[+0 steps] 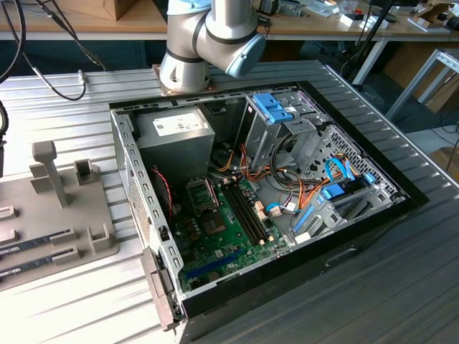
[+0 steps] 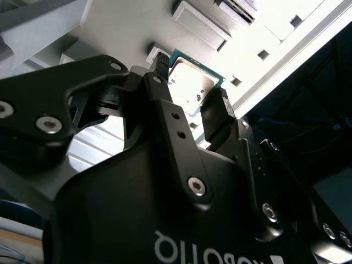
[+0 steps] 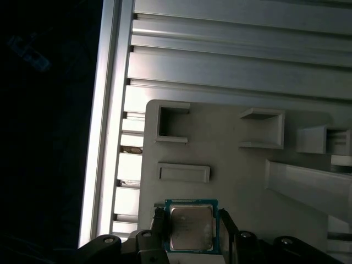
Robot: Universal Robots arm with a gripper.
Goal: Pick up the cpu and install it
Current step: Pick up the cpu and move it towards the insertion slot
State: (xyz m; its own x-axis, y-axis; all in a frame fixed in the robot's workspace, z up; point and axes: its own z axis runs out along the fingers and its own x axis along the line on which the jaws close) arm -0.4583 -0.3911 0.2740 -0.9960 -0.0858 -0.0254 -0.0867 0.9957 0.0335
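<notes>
I see my claw [image 2: 191,80] clamped narrowly on the cpu [image 2: 190,88], one finger [image 2: 160,69] on each opposite edge, just over the grey holder [image 3: 231,159] on the table [image 3: 220,66].

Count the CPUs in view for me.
1. The cpu is at the gripper, over the grey fixture tray, in both wrist views. Others may be hidden inside the computer case.

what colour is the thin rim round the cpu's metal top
Teal green, framing the small square silvery-grey cpu; clearest in the first wrist view.
</notes>
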